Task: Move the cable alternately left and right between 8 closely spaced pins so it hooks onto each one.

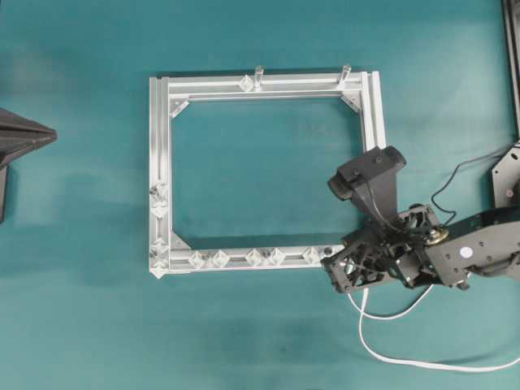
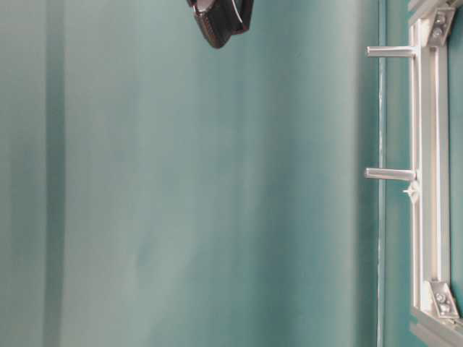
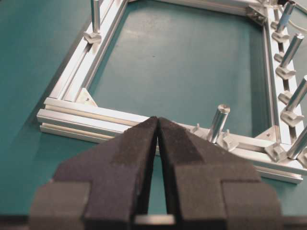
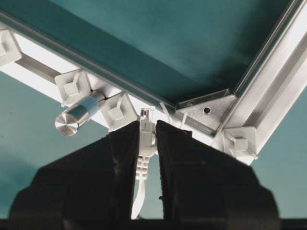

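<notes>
right gripper [image 4: 147, 139]: pads pinch the cable [image 4: 142, 165] by its clear plug, at the frame [image 1: 159, 162] bottom-right corner | left gripper [image 3: 158, 125]: fingers pressed together, apart from frame | pins [image 1: 209, 259]: unhooked | readable writing: none

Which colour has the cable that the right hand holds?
White; the cable shows best in the overhead view, trailing from the right hand.
</notes>
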`<state>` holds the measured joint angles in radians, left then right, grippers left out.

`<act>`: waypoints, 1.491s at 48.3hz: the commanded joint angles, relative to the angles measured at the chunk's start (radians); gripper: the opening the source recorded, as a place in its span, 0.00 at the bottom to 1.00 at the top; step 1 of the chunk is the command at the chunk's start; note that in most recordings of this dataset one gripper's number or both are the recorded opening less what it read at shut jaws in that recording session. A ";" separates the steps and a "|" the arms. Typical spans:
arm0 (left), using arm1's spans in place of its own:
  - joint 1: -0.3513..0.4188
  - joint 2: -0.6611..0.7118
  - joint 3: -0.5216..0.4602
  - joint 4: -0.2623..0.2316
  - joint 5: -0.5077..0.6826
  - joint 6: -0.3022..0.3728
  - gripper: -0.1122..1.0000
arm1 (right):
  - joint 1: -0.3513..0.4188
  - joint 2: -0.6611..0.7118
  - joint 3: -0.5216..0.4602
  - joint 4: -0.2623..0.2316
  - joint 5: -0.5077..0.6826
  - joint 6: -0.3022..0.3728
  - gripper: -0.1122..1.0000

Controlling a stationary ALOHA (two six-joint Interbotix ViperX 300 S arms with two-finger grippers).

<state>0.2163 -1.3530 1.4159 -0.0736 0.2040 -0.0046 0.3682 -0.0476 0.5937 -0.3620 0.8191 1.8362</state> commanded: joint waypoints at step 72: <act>0.005 0.009 -0.009 0.003 -0.008 -0.003 0.18 | -0.244 0.115 -0.152 -0.064 -0.078 -0.112 0.23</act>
<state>0.2178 -1.3530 1.4174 -0.0736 0.2040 -0.0046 0.1289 0.0690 0.4817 -0.4203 0.7378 1.7303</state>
